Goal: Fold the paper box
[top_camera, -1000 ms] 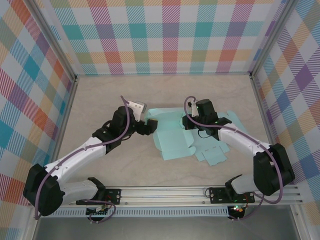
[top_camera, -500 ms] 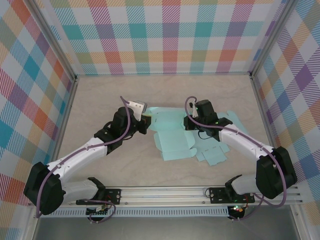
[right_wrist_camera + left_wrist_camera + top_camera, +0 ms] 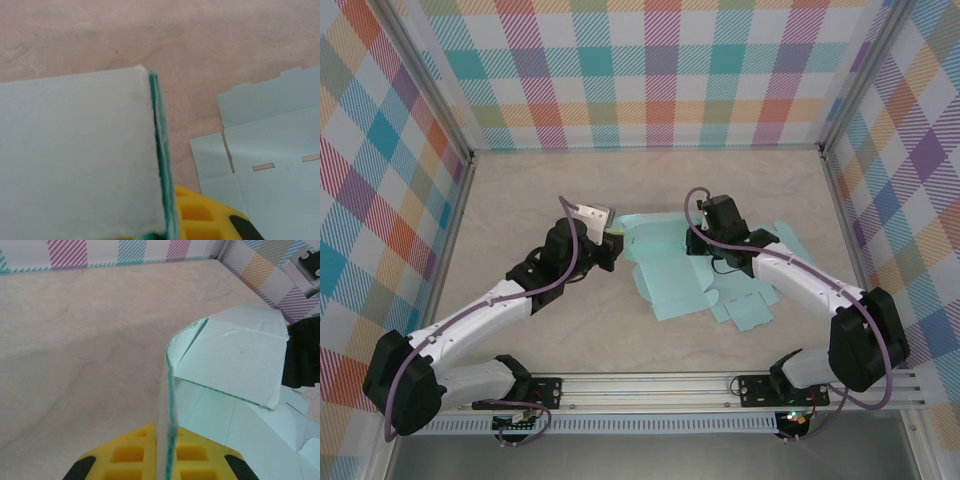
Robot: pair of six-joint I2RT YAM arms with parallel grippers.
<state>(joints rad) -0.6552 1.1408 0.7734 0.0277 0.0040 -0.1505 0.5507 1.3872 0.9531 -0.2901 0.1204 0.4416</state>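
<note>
The paper box [image 3: 672,275] is a pale mint cardboard cut-out, partly folded, lying mid-table. My left gripper [image 3: 613,247] is shut on its left flap; in the left wrist view that flap [image 3: 169,405] stands on edge between the yellow fingers [image 3: 125,455], curling up and over to the right. My right gripper [image 3: 702,240] is shut on the box's upper right panel, a doubled sheet [image 3: 80,155] in the right wrist view, with one yellow finger [image 3: 200,220] showing beside its green edge. Flat tabbed panels [image 3: 272,145] lie on the table to the right.
The beige tabletop [image 3: 530,200] is walled in by plaid panels at the back and both sides. A metal rail [image 3: 650,385] with both arm bases runs along the near edge. The right arm's black body [image 3: 302,357] shows at the right of the left wrist view.
My left gripper closed on the box's left flap and lifted it up on edge. The near panel slid slightly right. The right gripper kept its grip and shifted slightly up.
</note>
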